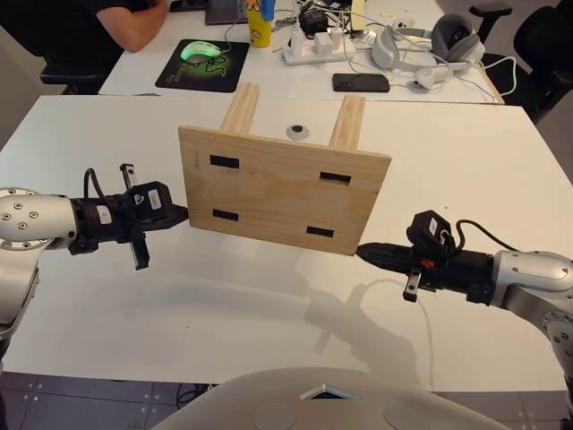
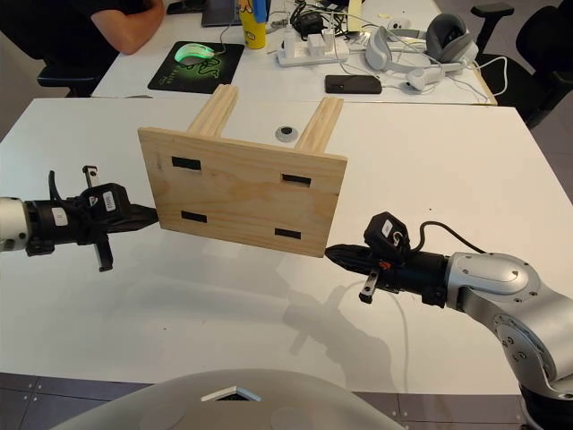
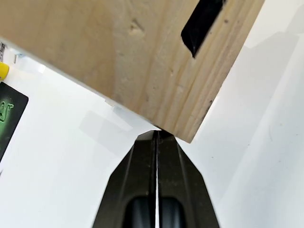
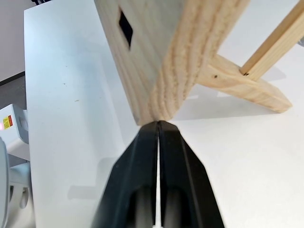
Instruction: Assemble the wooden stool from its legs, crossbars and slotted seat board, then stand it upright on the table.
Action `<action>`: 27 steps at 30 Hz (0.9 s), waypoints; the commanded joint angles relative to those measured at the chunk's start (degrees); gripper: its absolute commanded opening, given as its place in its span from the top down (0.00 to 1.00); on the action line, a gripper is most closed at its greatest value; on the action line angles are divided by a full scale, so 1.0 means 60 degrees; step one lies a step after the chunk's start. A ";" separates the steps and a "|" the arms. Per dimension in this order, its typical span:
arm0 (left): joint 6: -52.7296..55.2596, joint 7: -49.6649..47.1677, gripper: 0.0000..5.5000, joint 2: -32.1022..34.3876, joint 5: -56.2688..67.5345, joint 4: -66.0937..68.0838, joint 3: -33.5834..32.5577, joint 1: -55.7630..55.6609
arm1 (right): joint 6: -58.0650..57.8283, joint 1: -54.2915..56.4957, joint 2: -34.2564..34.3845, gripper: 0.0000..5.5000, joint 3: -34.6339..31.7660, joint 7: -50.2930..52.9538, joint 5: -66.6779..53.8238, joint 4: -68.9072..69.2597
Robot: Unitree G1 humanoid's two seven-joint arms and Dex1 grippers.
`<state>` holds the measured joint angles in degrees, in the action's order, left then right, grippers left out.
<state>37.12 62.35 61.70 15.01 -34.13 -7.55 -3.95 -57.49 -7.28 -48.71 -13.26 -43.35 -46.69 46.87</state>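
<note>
Pale plywood is facing the head camera: the slotted rectangular seat board (image 1: pixel 277 190) of the stool is held tilted above the counter between the two claws, with its two light wooden legs (image 1: pixel 240 109) pointing toward the far edge. The left black claw (image 1: pixel 179 215), fingers pressed together, is touching the board's lower left corner. The right black claw (image 1: pixel 363 251), likewise together, is touching the lower right corner. A small grey round disc (image 1: pixel 297 133) is sitting behind the board, between the legs. The white counter (image 1: pixel 466 179) is stretching broadly on either side and toward the near edge.

The white tabletop (image 1: pixel 466 170) bears a small round grommet (image 1: pixel 297 132) near its far edge. The wooden stool's legs (image 1: pixel 240 109) are on either side of the grommet.
</note>
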 commanded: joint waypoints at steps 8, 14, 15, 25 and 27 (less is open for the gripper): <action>0.0902 0.0691 1.00 -0.0323 0.2236 -0.0625 0.0055 -0.2285 | 0.0079 0.1476 -0.0227 1.00 -0.0551 -0.0221 -0.2036 0.0235; 0.1352 0.0665 1.00 -0.0485 0.2415 -0.0351 0.0097 -0.3055 | -0.0008 0.2272 -0.0312 1.00 -0.0748 -0.0021 -0.2504 -0.0244; 0.1422 0.0654 1.00 -0.0509 0.2454 -0.0337 0.0086 -0.3130 | -0.0025 0.2366 -0.0353 1.00 -0.0774 0.0000 -0.2565 -0.0310; 0.1449 0.0733 1.00 -0.0477 0.2295 -0.0107 -0.0066 -0.3141 | -0.0134 0.2993 -0.0653 1.00 -0.1111 0.0303 -0.3299 -0.0656; 0.1419 0.0717 1.00 -0.0471 0.2256 0.0031 -0.0081 -0.3270 | -0.0140 0.3188 -0.0671 1.00 -0.1113 0.0369 -0.3411 -0.0786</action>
<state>48.89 62.47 61.49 20.81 -31.35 -9.68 -20.47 -60.09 7.44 -53.68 -21.11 -40.01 -60.71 40.11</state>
